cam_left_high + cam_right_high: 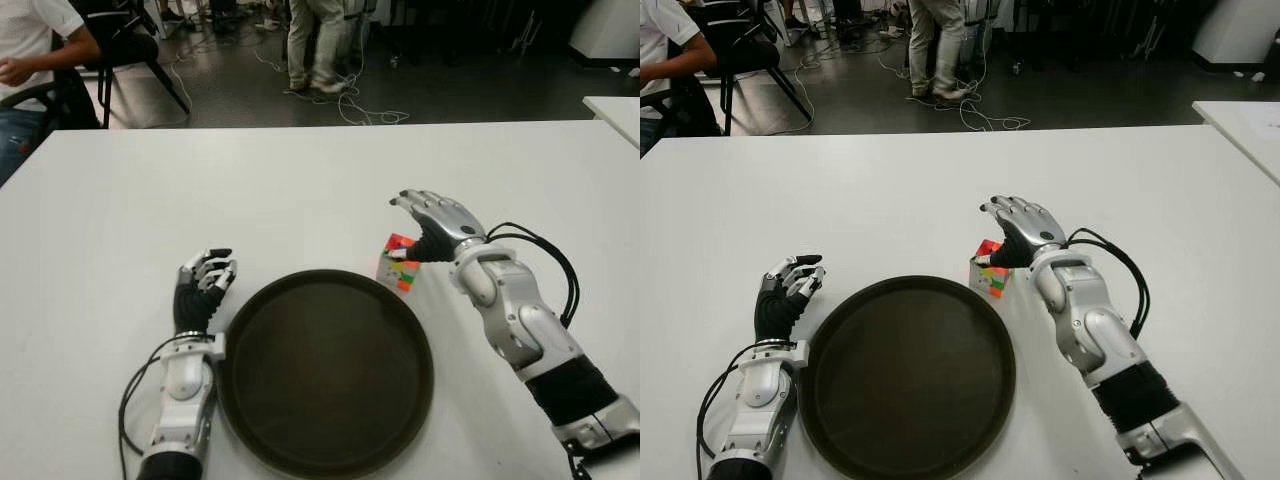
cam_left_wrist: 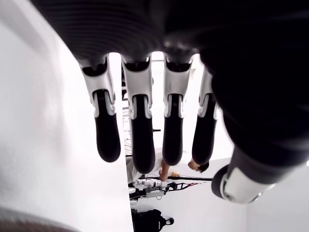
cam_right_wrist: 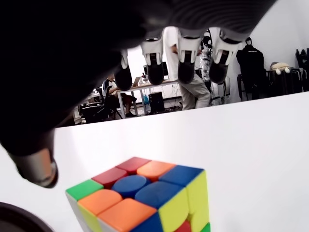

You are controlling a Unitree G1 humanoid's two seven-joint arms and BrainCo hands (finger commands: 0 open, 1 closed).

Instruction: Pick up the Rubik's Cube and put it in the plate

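The Rubik's Cube (image 1: 399, 262) stands on the white table just past the far right rim of the dark round plate (image 1: 325, 370); its coloured top (image 3: 140, 193) shows in the lower middle of the right wrist view. My right hand (image 1: 432, 218) hovers directly above the cube with fingers (image 3: 186, 63) stretched out and open, not touching it. My left hand (image 1: 205, 280) shows left of the plate, fingers (image 2: 137, 130) relaxed and holding nothing. The plate holds nothing.
The white table (image 1: 250, 190) stretches far ahead. A second table's corner (image 1: 612, 108) shows at the far right. Beyond the far edge, a seated person (image 1: 30, 60) is at the left and a standing person's legs (image 1: 315, 45) are near cables on the floor.
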